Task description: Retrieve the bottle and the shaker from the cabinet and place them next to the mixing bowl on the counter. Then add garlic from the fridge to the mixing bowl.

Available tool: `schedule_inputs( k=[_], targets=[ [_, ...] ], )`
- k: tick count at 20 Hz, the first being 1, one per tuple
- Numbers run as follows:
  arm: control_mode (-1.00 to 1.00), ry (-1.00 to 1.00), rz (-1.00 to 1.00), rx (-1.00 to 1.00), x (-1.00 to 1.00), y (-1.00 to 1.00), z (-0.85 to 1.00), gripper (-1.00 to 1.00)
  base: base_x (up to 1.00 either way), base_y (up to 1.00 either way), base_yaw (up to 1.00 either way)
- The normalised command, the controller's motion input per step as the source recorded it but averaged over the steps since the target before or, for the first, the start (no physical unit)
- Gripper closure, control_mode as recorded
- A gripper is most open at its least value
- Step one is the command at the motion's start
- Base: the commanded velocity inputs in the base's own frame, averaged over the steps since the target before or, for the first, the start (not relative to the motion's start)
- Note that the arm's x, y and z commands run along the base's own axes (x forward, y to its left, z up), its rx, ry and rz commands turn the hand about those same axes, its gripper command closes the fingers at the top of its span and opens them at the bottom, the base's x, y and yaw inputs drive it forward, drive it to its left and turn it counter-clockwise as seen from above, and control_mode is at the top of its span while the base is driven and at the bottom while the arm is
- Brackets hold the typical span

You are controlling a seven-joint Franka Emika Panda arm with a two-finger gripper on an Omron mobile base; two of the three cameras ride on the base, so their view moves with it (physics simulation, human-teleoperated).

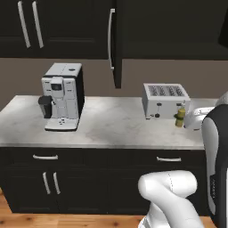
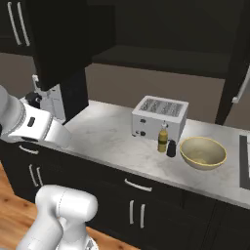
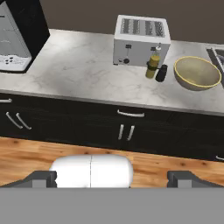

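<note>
On the left of the bench [image 2: 107,134] a coffee machine [image 1: 63,95] is seen, under the dark wall cabinet [image 1: 116,44], whose door with the long silver handle hangs open edge-on in the left base view. Further right a toaster [image 3: 141,40] is set toward the back wall. Just in front of its right end the bottle [image 3: 153,67] is stood upright, and the shaker [image 3: 161,73] is placed just beside it at about four o'clock in the hand view; whether the two touch cannot be told. To the right again, near the shaker but apart from it, the mixing bowl [image 3: 197,72] is found, open side up and apparently empty.

Both items from the cabinet are thus judged to be already set down next to the bowl, so that the garlic step is judged to be what remains. No fridge is shown here.

The pincer [image 3: 112,178] is held well back from the bench and above the wooden floor [image 3: 43,153], its two dark tips spread wide apart at the bottom corners of the hand view with nothing between them. From it, the bowl lies at about one o'clock and well away. The coming move is judged to depend less on reach than on turning away to the fridge; the bowl's open mouth faces up, so the garlic would have to be brought in from above.
</note>
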Motion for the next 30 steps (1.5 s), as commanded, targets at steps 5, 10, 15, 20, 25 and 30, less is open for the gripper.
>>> schedule_inputs(
  k=[5,10,15,20,25,30],
  targets=[
    [1.0,0.0,0.0,0.0,0.0,0.0,0.0,-1.0,0.0,0.0,1.0],
    [1.0,0.0,0.0,0.0,0.0,0.0,0.0,-1.0,0.0,0.0,1.0],
    [1.0,0.0,0.0,0.0,0.0,0.0,0.0,-1.0,0.0,0.0,1.0],
    [1.0,0.0,0.0,0.0,0.0,0.0,0.0,-1.0,0.0,0.0,1.0],
    [1.0,0.0,0.0,0.0,0.0,0.0,0.0,-1.0,0.0,0.0,1.0],
    [1.0,0.0,0.0,0.0,0.0,0.0,0.0,-1.0,0.11,0.0,0.96]
  ],
)
